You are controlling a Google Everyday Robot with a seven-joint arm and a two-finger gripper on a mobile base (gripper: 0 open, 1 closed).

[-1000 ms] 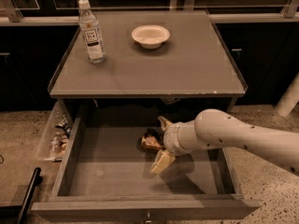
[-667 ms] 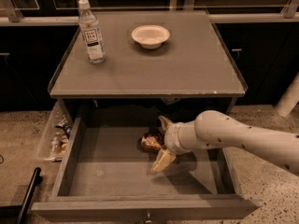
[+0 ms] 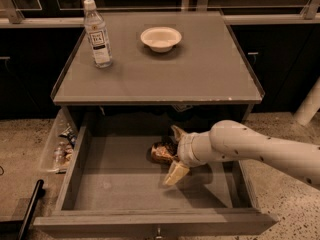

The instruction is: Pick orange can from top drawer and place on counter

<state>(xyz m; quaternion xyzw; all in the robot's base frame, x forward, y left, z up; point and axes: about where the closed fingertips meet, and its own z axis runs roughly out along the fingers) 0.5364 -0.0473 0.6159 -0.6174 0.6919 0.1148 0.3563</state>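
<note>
The top drawer (image 3: 120, 184) is pulled open below the counter (image 3: 200, 69). The orange can (image 3: 160, 153) lies on its side on the drawer floor, near the middle toward the back. My gripper (image 3: 173, 153) reaches into the drawer from the right on a white arm. It is open, with one pale fingertip (image 3: 177, 132) behind the can and the other (image 3: 175, 174) in front of it. The can sits at the mouth of the gripper, and I cannot tell whether the fingers touch it.
A clear plastic bottle (image 3: 97, 34) stands at the counter's back left and a white bowl (image 3: 160, 38) at its back middle. A side bin (image 3: 60, 149) with small packets hangs left of the drawer. A black bar (image 3: 30, 209) lies at the lower left.
</note>
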